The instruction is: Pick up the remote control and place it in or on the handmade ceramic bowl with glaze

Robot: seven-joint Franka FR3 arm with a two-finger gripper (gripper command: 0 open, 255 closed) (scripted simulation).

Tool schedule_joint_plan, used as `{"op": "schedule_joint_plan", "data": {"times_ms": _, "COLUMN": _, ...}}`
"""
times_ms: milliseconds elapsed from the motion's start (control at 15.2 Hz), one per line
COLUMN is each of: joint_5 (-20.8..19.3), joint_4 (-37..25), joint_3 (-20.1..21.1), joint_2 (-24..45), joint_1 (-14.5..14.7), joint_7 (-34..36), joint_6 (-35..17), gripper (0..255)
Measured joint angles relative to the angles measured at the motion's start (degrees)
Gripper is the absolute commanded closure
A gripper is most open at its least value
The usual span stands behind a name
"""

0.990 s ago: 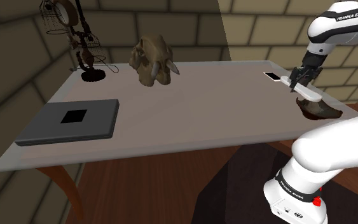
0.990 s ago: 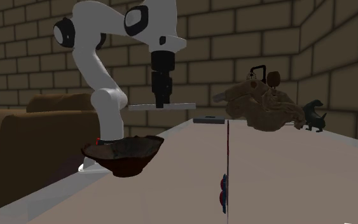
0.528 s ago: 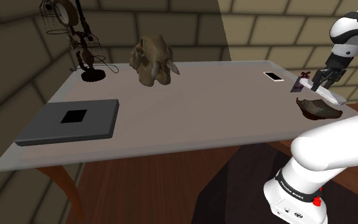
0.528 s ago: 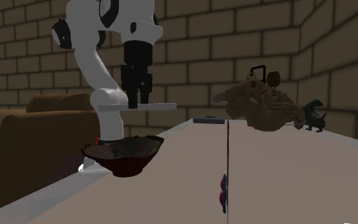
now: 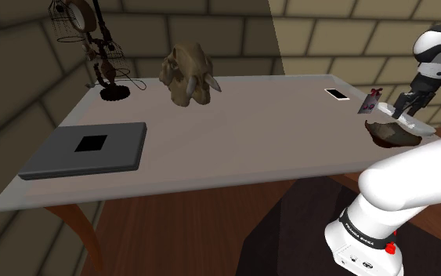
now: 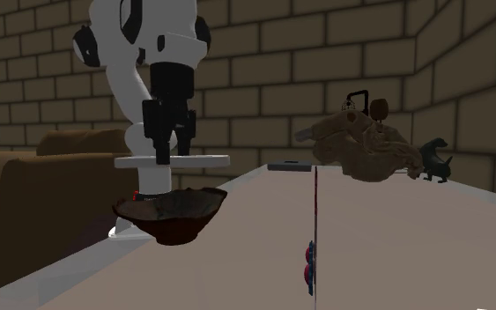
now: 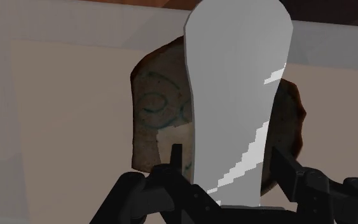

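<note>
At 3 o'clock in the shoulder view, hard by the bench [image 5: 234, 168] rim: dark brown bowl [image 5: 395, 135], ragged lip. End effector [image 5: 406, 108] hangs above it, fingers clamped on the remote control [image 5: 416, 122], a plain pale-grey slab held level

Second exterior view: remote control [image 6: 193, 161] flat over bowl [image 6: 173, 216], a gap between them, not touching. End effector [image 6: 161, 155] comes straight down onto the slab

Wrist view: slab runs lengthwise between the black fingers [image 7: 174, 162]; brown bowl rim shows on both sides of it, with a bluish swirl on the bowl's pale inside

Edges and room:
- bowl sits at the bench edge nearest the arm's base; wooden floor [image 5: 211, 227] beyond the rim
- small dark-red card [image 5: 370, 102] stands upright just beside the bowl, at its 10 o'clock; a flat white phone [image 5: 337, 95] lies farther out on the same line
- broad open stretch of bench top from the bowl toward 9 o'clock, as far as a grey laptop [image 5: 85, 149]
- brown skull-like figure [image 5: 189, 74] at 11 o'clock, wire sculpture [image 5: 93, 47] in the far corner, both well apart from the bowl

Surface: pale top with a raised lighter rim
Room: block walls all round, brown sofa [image 6: 34, 180] at 9 o'clock in the second exterior view
</note>
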State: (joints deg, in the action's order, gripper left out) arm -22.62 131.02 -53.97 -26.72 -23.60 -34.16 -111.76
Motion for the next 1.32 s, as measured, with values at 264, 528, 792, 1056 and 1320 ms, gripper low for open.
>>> {"op": "schedule_joint_plan", "data": {"times_ms": 264, "joint_5": -0.1, "joint_4": 2.1, "joint_3": -1.5, "joint_2": 1.1, "joint_1": 0.4, "joint_7": -0.2, "joint_6": -3.2, "gripper": 255}}
{"op": "schedule_joint_plan", "data": {"times_ms": 528, "joint_5": 0.0, "joint_4": 4.2, "joint_3": -3.6, "joint_2": 2.8, "joint_1": 1.3, "joint_7": -0.6, "joint_6": -7.0, "gripper": 255}}
{"op": "schedule_joint_plan", "data": {"times_ms": 792, "joint_5": 0.2, "joint_4": 4.9, "joint_3": -4.5, "joint_2": 3.6, "joint_1": 1.7, "joint_7": -0.9, "joint_6": -8.5, "gripper": 255}}
{"op": "schedule_joint_plan", "data": {"times_ms": 1056, "joint_5": 0.2, "joint_4": 5.0, "joint_3": -4.6, "joint_2": 3.7, "joint_1": 1.7, "joint_7": -0.9, "joint_6": -8.6, "gripper": 255}}
{"op": "schedule_joint_plan", "data": {"times_ms": 1320, "joint_5": 0.2, "joint_4": 5.0, "joint_3": -4.6, "joint_2": 3.6, "joint_1": 1.7, "joint_7": -0.9, "joint_6": -8.6, "gripper": 0}}
